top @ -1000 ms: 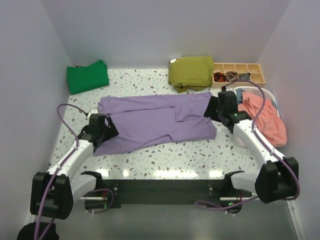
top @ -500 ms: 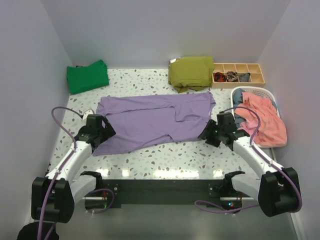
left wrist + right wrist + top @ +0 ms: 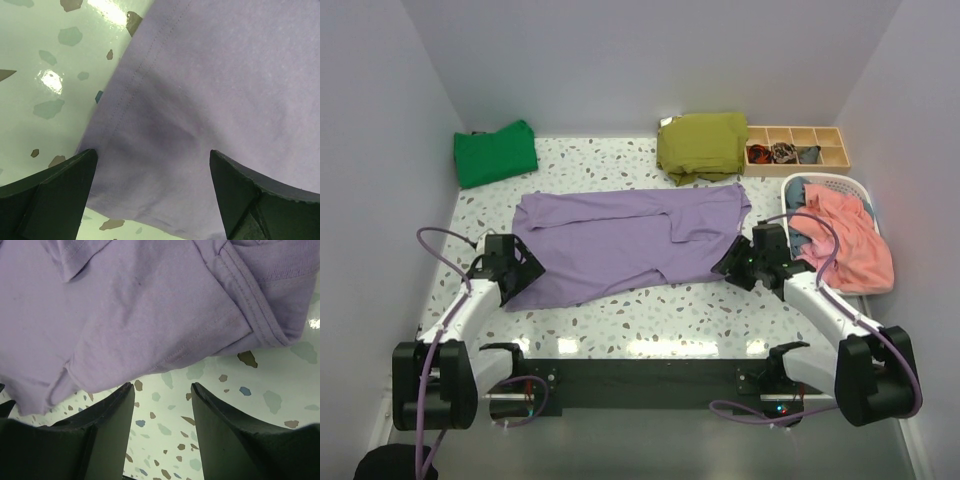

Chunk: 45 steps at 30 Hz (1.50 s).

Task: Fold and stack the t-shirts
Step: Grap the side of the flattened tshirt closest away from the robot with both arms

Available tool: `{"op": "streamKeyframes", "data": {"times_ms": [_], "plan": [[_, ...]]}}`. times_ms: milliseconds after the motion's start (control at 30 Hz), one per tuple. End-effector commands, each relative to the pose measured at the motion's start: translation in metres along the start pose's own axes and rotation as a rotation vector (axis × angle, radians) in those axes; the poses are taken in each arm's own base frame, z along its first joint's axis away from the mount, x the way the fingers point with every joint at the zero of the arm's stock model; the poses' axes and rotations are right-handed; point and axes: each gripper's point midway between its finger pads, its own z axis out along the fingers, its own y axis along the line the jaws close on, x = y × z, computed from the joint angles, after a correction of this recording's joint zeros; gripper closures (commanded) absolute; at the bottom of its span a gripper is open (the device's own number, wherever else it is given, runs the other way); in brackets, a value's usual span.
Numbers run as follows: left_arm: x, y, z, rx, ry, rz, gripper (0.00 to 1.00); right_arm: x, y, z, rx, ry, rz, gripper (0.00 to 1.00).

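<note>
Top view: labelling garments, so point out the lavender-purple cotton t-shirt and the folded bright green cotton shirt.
lavender-purple cotton t-shirt (image 3: pixel 620 240), top external view, middle of its spread body.
folded bright green cotton shirt (image 3: pixel 496 155), top external view, centre of its upper face.

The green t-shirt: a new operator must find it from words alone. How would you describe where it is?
On the speckled table, look to the far left corner, against the walls: the green t-shirt lies there, folded. It is bright green, unlike the olive garment folded farther right and the lavender t-shirt spread flat mid-table.
</note>
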Motion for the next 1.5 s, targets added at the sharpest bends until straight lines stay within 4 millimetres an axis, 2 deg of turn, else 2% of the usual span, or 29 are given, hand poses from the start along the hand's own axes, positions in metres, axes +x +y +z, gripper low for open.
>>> {"op": "streamKeyframes", "data": {"times_ms": [0, 233, 700, 733, 800, 833, 867, 900, 933, 1033, 1267, 1467], "plan": [[0.005, 0.001, 0.003, 0.016, 0.017, -0.035, 0.0, -0.002, 0.004, 0.007, -0.019, -0.007, 0.012, 0.47], [0.005, 0.002, 0.001, 0.017, 0.007, -0.042, 0.0, -0.002, -0.005, 0.019, 0.012, -0.007, 0.012, 0.48], [0.003, 0.001, 0.002, 0.028, -0.008, -0.034, 0.16, -0.009, -0.013, 0.038, 0.038, -0.043, -0.026, 0.58], [0.003, 0.001, 0.002, 0.027, -0.013, -0.035, 0.17, -0.011, -0.012, 0.039, 0.027, -0.049, -0.027, 0.63], [0.004, 0.003, 0.002, 0.023, -0.012, -0.035, 0.22, -0.012, -0.012, 0.04, 0.031, -0.055, -0.032, 0.67], [0.003, 0.003, 0.002, 0.025, -0.018, -0.037, 0.26, -0.012, -0.013, 0.041, 0.034, -0.054, -0.034, 0.75], [0.004, 0.003, 0.003, 0.026, -0.017, -0.038, 0.33, -0.013, -0.012, 0.042, 0.032, -0.056, -0.038, 0.78], [0.005, 0.003, 0.003, 0.026, -0.019, -0.039, 0.36, -0.013, -0.012, 0.042, 0.029, -0.057, -0.036, 0.82], [0.004, 0.003, 0.003, 0.027, -0.02, -0.038, 0.38, -0.014, -0.008, 0.041, 0.009, -0.063, -0.039, 0.88], [0.003, 0.002, 0.001, 0.031, -0.025, -0.039, 0.44, -0.014, -0.003, 0.037, -0.013, -0.065, -0.046, 0.92], [-0.009, -0.004, -0.009, 0.048, -0.048, -0.04, 0.52, -0.011, 0.004, 0.016, -0.033, -0.051, -0.058, 0.99], [-0.008, -0.007, -0.012, 0.068, -0.042, -0.043, 0.53, -0.001, -0.004, 0.007, -0.015, -0.02, -0.064, 0.99]]}}
